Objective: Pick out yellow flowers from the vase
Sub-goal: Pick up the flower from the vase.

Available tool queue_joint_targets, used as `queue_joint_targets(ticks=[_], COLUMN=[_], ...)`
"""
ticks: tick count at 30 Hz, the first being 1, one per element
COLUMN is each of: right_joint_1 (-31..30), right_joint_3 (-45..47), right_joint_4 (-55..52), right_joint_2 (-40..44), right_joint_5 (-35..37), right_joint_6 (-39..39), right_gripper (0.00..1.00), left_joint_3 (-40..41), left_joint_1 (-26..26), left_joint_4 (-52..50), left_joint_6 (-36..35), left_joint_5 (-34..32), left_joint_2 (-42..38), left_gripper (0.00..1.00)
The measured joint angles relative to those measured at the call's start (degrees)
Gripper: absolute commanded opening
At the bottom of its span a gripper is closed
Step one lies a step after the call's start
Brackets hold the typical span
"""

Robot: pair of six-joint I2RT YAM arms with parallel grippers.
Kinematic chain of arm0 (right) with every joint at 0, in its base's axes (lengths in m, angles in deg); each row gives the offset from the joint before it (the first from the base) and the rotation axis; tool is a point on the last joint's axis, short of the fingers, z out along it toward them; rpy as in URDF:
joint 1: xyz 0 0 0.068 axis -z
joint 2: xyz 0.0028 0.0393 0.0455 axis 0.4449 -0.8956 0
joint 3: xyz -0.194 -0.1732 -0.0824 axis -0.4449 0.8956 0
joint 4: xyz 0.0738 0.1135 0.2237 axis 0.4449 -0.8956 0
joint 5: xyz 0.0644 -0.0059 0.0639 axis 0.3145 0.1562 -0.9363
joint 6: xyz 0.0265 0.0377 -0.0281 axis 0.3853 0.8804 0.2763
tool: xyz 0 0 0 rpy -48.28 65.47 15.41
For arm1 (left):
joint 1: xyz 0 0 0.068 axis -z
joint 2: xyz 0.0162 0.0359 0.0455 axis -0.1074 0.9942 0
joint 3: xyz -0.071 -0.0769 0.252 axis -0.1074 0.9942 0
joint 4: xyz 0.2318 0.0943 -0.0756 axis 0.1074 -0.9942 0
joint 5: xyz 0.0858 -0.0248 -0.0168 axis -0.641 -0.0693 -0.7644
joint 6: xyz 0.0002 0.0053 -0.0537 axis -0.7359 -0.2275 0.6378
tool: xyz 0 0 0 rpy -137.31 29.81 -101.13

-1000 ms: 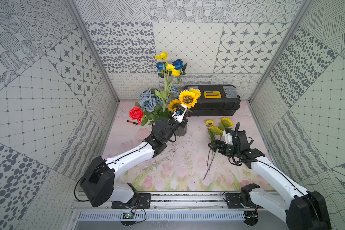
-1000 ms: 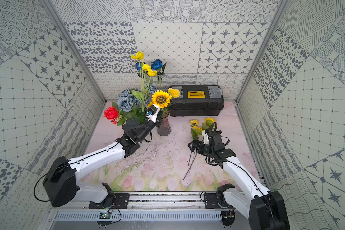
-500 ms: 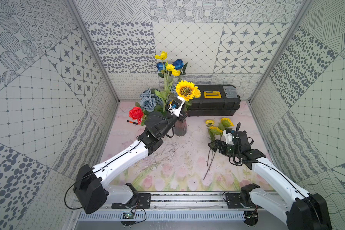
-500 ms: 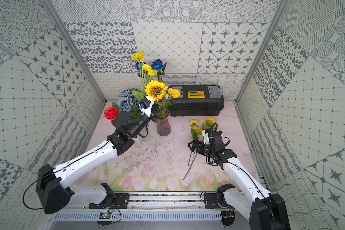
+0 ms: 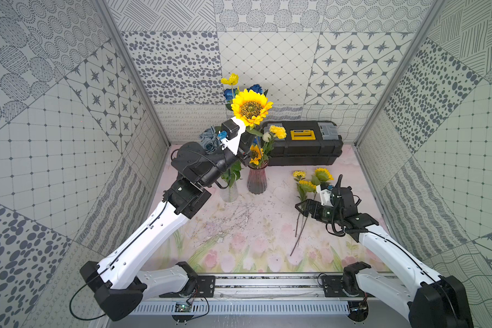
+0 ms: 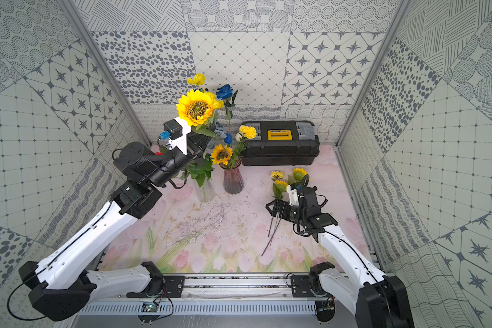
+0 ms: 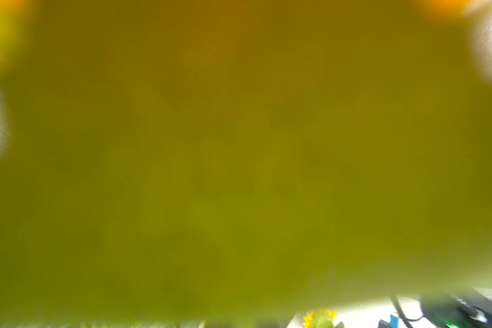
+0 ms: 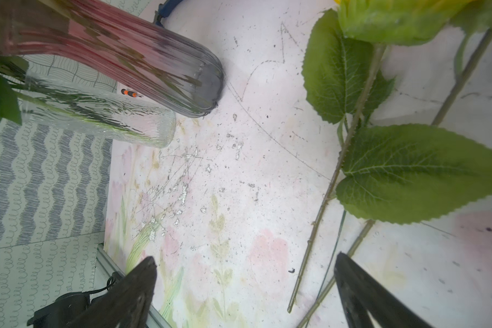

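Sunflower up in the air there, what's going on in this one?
The left gripper is shut on the stem of the big sunflower, holding it high above the purple vase and the clear vase. Three yellow flowers lie on the table, the open right gripper at their stems. A small sunflower and a yellow pompom are not yet pulled out.

**Robot test cell of the laboratory kind.** Patterned panels [image 5: 68,93] held by metal posts [image 5: 131,73] close the space in on three sides. A flower-printed mat [image 5: 239,241] covers the floor. A left arm [image 5: 154,233] and a right arm [image 5: 392,252] are mounted on a rail [image 5: 267,285] along the open front, with a bare circuit board [image 5: 182,307] below it. On the mat are a toolbox [image 5: 301,150], a red vase [image 5: 257,180], a clear vase [image 5: 230,194] and loose yellow flowers [image 5: 307,186].
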Motion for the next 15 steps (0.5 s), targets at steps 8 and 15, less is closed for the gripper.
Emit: queue_joint_targets(ticks=[8,15], right_joint_1=[-0.2,-2.6], right_joint_3=[-0.5,-2.3], right_joint_4=[0.9,2.7], right_joint_2=[3.5,7.2], right_joint_5=[-4.9,-8.2], right_joint_6=[-3.9,-5.8], right_gripper=[0.98,0.98], left_joint_3=[2.4,-0.4], left_joint_1=[-0.8,-0.8], left_joint_4=[-7.6,-13.2], left_joint_6=[4.6,7.9], left_joint_5=[5.5,9.9], left_joint_2=[-4.9,-6.6], left_gripper=[0.04,0.05])
